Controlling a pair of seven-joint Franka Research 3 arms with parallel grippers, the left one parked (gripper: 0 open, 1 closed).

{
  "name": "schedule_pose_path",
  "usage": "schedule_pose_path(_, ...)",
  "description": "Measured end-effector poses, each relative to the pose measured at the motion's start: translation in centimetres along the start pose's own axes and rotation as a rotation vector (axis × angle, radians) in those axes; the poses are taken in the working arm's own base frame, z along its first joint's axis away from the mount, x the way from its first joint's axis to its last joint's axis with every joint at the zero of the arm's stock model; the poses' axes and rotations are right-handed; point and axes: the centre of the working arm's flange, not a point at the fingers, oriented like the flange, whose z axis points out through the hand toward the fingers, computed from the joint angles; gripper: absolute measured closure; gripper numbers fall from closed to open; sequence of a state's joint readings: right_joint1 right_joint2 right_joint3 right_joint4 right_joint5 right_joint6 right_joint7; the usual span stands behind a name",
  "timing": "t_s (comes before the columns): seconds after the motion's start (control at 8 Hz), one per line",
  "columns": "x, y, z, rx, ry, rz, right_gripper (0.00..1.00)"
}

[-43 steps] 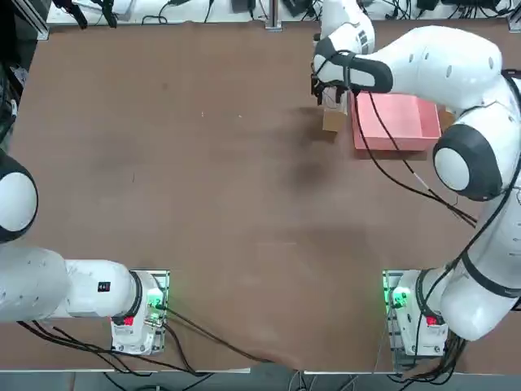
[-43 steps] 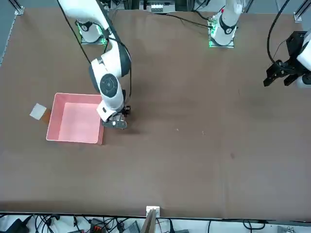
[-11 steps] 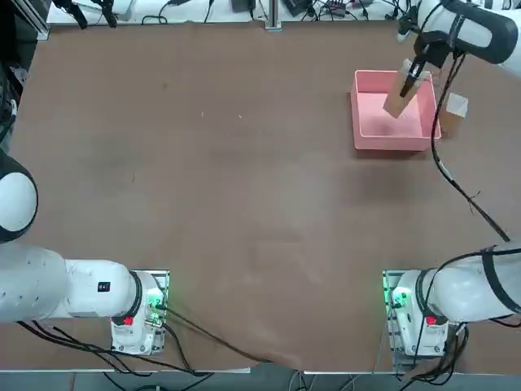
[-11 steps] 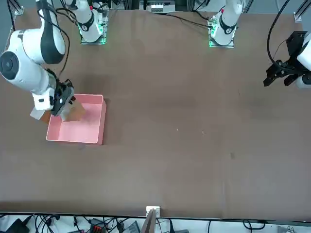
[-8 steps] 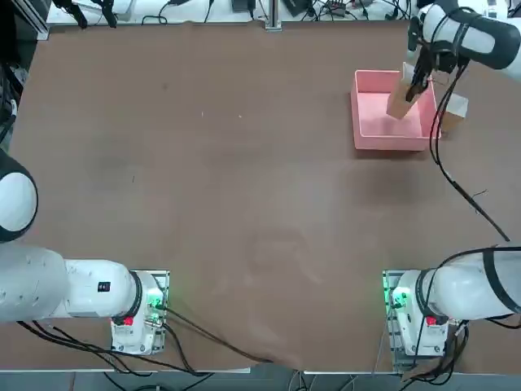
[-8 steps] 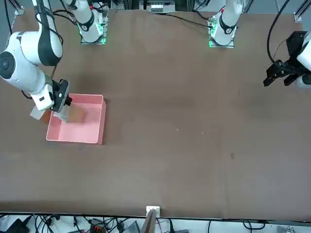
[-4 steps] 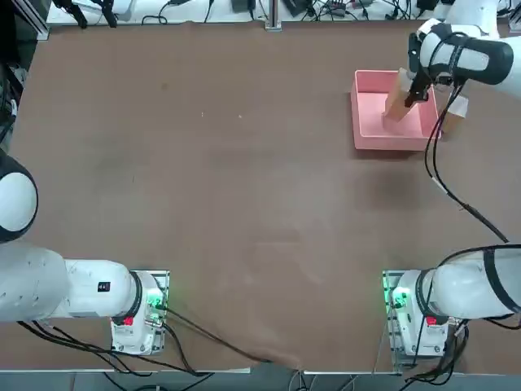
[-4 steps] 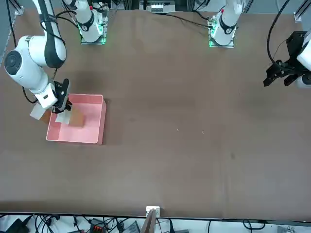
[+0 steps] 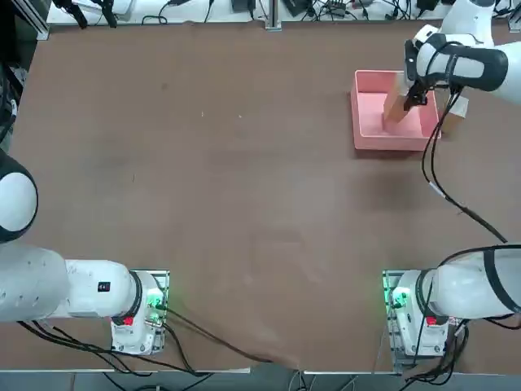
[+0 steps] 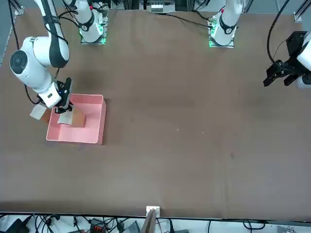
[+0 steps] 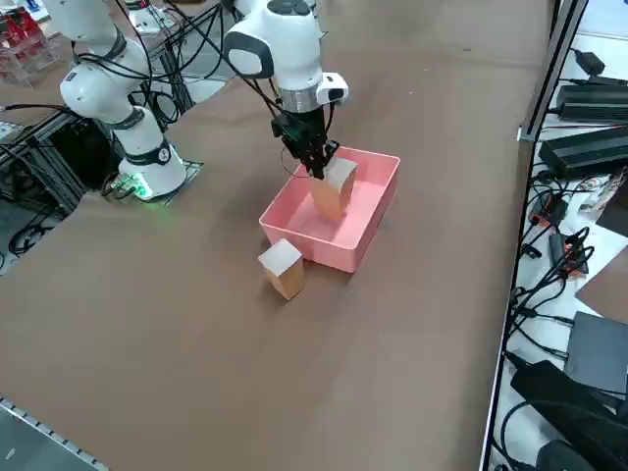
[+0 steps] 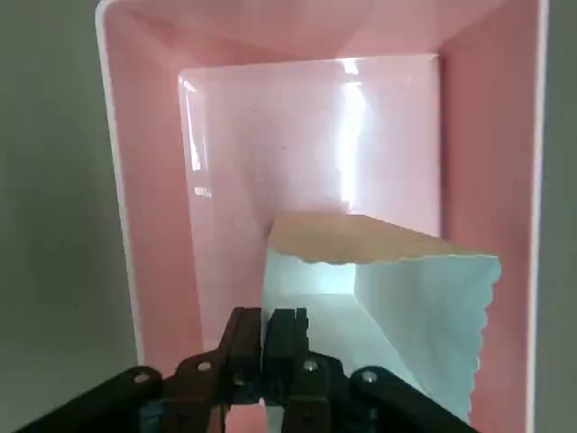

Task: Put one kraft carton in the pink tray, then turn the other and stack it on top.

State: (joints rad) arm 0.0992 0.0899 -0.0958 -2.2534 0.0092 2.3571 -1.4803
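My right gripper (image 11: 316,169) is shut on the top edge of one kraft carton (image 11: 337,186), its fingers pinching a thin pale wall of the carton (image 12: 397,289). This carton (image 9: 396,104) stands low inside the pink tray (image 9: 391,140), near the tray's right wall, leaning a little; whether its base rests on the floor I cannot tell. The other kraft carton (image 9: 454,110) sits on the table just outside the tray's right side, also seen as the carton (image 11: 283,267) and carton (image 10: 38,112). In the wrist view, pink tray (image 12: 144,180) fills the background behind my gripper (image 12: 275,334).
The tray (image 10: 77,136) lies near the far right corner of the brown table. Cables (image 11: 549,265) and power units lie past the table's far edge. The parked left arm's gripper (image 10: 282,73) hangs at the opposite side.
The gripper has come down and shifted slightly, carrying the carton from above the tray's right wall to a low spot inside the tray. The second carton has not moved.
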Motion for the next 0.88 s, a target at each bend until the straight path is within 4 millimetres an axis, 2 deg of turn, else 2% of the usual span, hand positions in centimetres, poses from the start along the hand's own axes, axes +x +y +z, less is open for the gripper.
schedule_pose_path(0.12,0.0,0.0,0.5,-0.001,-0.009,-0.010,0.97)
schedule_pose_path(0.38,0.0,0.2,1.5,-0.009,-0.019,-0.021,0.87)
schedule_pose_path(0.62,-0.1,0.3,1.7,-0.011,-0.020,-0.022,0.55)
schedule_pose_path(0.88,-0.1,0.6,1.1,-0.017,-0.019,-0.016,0.20)
